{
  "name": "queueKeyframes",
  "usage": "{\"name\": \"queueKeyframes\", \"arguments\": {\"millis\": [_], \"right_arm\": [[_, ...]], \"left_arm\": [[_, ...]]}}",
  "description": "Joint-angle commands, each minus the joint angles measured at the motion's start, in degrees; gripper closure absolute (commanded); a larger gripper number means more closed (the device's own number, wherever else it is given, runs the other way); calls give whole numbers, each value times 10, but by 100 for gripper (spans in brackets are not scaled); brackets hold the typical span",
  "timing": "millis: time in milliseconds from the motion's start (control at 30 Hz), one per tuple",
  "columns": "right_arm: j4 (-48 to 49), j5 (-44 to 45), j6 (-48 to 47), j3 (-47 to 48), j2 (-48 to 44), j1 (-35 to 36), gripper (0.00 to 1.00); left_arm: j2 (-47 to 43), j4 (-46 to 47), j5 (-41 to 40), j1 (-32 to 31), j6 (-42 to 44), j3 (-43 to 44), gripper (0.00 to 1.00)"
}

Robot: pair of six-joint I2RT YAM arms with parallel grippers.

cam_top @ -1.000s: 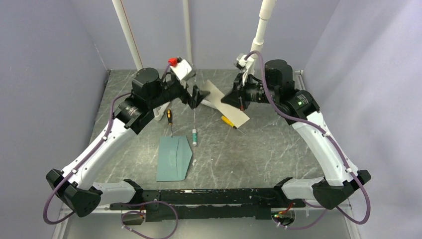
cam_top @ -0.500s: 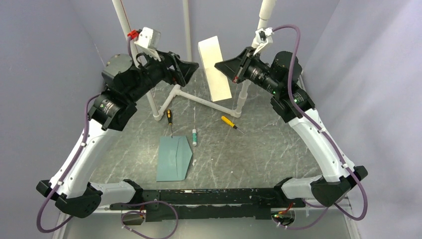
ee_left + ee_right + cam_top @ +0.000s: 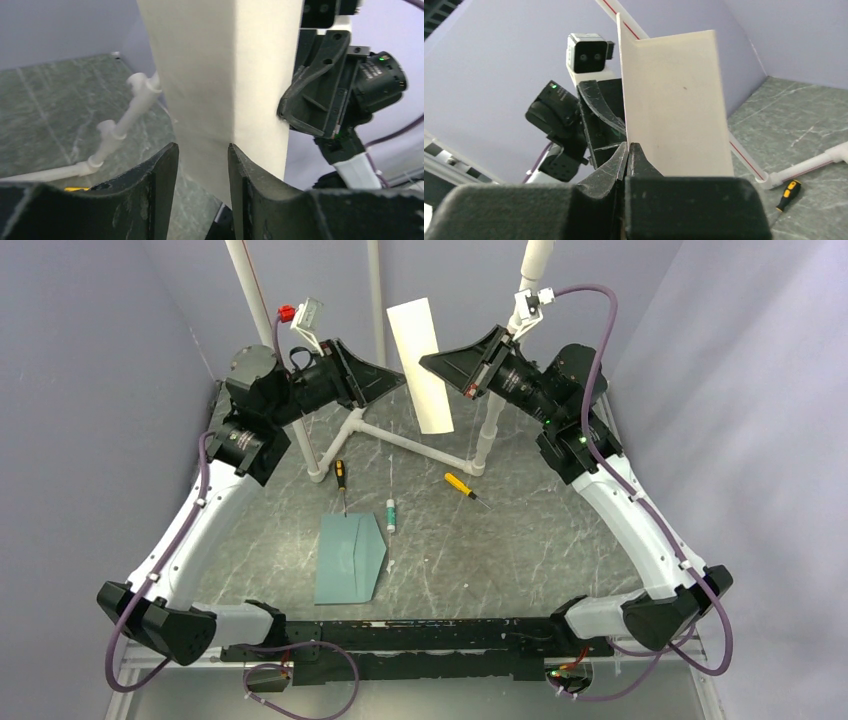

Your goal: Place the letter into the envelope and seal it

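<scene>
Letter look: the letter (image 3: pixel 425 365) is a long, pale cream sheet, creased lengthwise so that its two halves meet at an angle; it stands nearly upright.
Letter place: in the air, well beyond the envelope (image 3: pixel 350 560) and higher than it, between the two hands.
Right hand: the right hand (image 3: pixel 628 145) is pinched tight on the letter's side edge.
Left hand: the left hand (image 3: pixel 202 147) has its fingers (image 3: pixel 162 170) apart, with the letter just ahead of them; the tips may be touching the paper, but the view does not settle it.
Envelope: pale teal, flat on the table (image 3: pixel 520 530), with its triangular flap spread open to the right; the letter is outside it.
Beyond the envelope: a glue stick (image 3: pixel 390 513) lies just past the flap tip, a black-handled screwdriver (image 3: pixel 341 475) near the far edge, and a yellow screwdriver (image 3: pixel 458 483) farther right.
</scene>
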Motion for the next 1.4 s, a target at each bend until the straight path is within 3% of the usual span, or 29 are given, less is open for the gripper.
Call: {"name": "queueKeyframes", "arguments": {"millis": [0,267,400,467,667,1033,1367], "right_arm": [[62,-31,44,-5,-17,2,100],[78,-19,59,-23,-19,2,100],[75,-14,62,-26,-15,2,100],[93,-25,77,-29,-10,2,100],[138,-53,104,-31,0,3,100],[166,-64,138,-43,14,4,100],[181,-70,110,-53,17,6,100]], "left_arm": [[-8,112,64,1,-66,-7,55],[-42,72,10,1,-14,-17,59],[-56,76,1,1,-8,-25,37],[-54,99,23,1,-21,-31,34],[-42,124,41,1,-42,-38,41],[-27,190,106,1,-80,-29,44],[-31,197,75,3,-95,-47,59]]}}
